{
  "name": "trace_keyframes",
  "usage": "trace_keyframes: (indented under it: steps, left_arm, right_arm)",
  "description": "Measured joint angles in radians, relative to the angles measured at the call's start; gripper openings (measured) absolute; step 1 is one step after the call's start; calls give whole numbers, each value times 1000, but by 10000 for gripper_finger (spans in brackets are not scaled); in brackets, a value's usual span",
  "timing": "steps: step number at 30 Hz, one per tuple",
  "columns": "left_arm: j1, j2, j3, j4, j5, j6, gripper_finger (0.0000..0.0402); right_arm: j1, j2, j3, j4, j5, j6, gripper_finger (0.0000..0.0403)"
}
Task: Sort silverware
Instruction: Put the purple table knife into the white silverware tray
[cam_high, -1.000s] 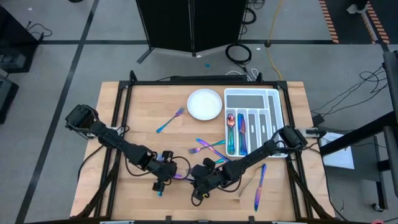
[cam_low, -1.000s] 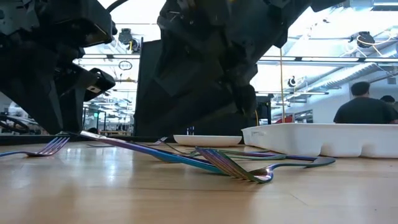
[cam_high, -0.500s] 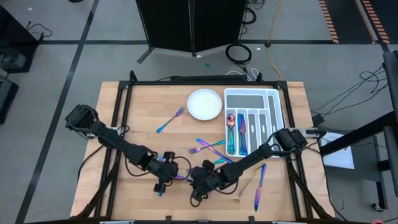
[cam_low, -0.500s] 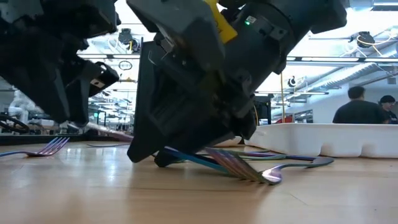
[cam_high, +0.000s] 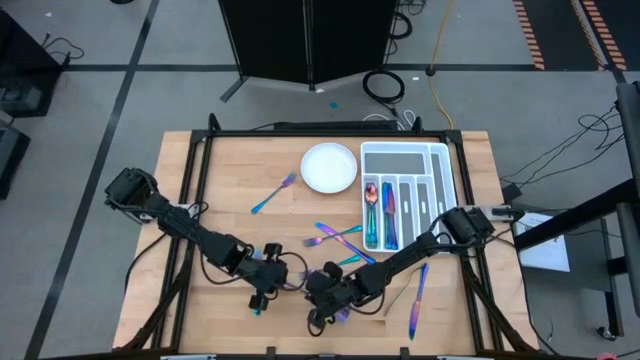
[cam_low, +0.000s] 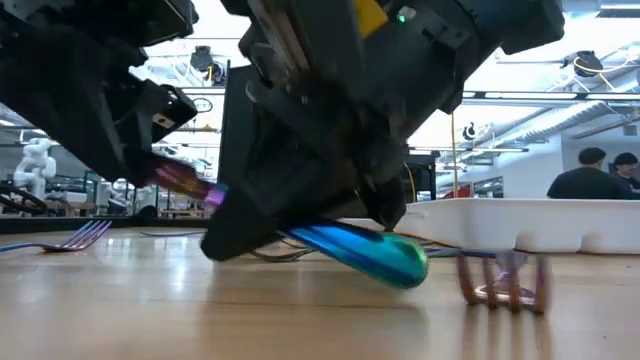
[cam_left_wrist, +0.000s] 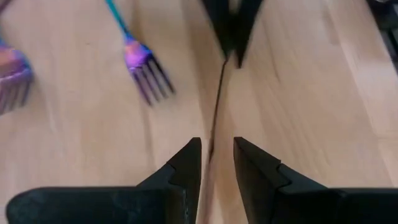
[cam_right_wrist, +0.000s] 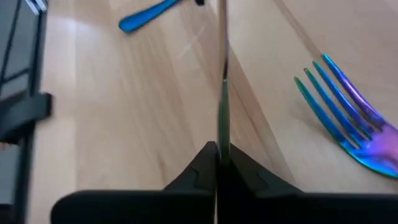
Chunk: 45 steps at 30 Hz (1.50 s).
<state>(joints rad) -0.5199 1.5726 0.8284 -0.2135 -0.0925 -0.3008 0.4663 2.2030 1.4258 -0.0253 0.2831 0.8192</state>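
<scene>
Silverware (cam_right_wrist: 221, 93) edge-on in right gripper (cam_right_wrist: 218, 152)

My arms (cam_high: 190, 232) are black and jointed, with looped cables; my right wrist (cam_low: 372, 15) carries a yellow patch

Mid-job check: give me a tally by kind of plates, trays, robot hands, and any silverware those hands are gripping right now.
White plate: 1
Cutlery tray: 1
Hands: 2, left hand and right hand
Silverware piece gripped between them: 1
Total: 5
</scene>
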Motion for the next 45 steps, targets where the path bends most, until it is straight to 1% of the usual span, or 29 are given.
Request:
trace_keyframes:
  steps: [4, 7, 9, 10, 14, 16, 20, 22, 24, 27, 29, 31, 33, 36, 39, 41, 42, 45]
  left_arm:
    - [4, -19, -1, -18, -14, -16, 95]
    - [3, -81, -1, -30, -18, -18, 95]
    - [5, -140, -1, -74, -65, -23, 96]
    - [5, -176, -1, -122, -113, -33, 96]
    - [4, -339, -1, -340, -284, -60, 96]
    - [6, -428, -1, -430, -330, -94, 96]
    - [5, -579, -1, -545, -350, -204, 96]
    - [5, -641, -1, -572, -348, -262, 96]
    - [3, -693, -2, -571, -330, -300, 96]
    - [-3, -749, -5, -491, -300, -322, 96]
    - [-5, -773, -19, -364, -298, -311, 96]
    - [0, -785, -40, -207, -298, -270, 96]
    - [17, -782, -59, -39, -300, -213, 96]
    - [69, -771, -88, 219, -311, -143, 95]
    - [153, -750, -120, 436, -316, -116, 95]
    - [219, -726, -128, 509, -302, -121, 95]
    - [256, -713, -129, 529, -292, -137, 95]
    - [371, -669, -129, 537, -218, -215, 95]
  right_arm:
    - [-1, -30, 0, -12, 0, 45, 3]
    - [-9, -56, 0, -35, -11, 73, 2]
    - [-15, -87, 0, -77, -15, 103, 2]
    - [-18, -105, 1, -99, -13, 121, 2]
    - [-21, -167, 2, -284, 18, 198, 1]
    - [-15, -201, 2, -394, 41, 246, 1]
    - [-2, -308, 1, -562, 80, 325, 1]
    - [8, -375, 1, -662, 101, 382, 1]
    - [21, -449, 1, -795, 135, 476, 1]
    - [41, -577, -39, -991, 211, 654, 0]
    - [44, -677, -110, -1058, 225, 778, 0]
    - [32, -779, -214, -1058, 245, 872, 0]
    - [7, -881, -344, -1000, 260, 931, 0]
    - [-58, -1016, -537, -859, 243, 934, 0]
    - [-135, -1118, -677, -686, 197, 808, 0]
    - [-193, -1159, -739, -613, 180, 718, 0]
    - [-219, -1166, -758, -602, 186, 701, 0]
    - [-280, -1163, -789, -617, 244, 751, 0]
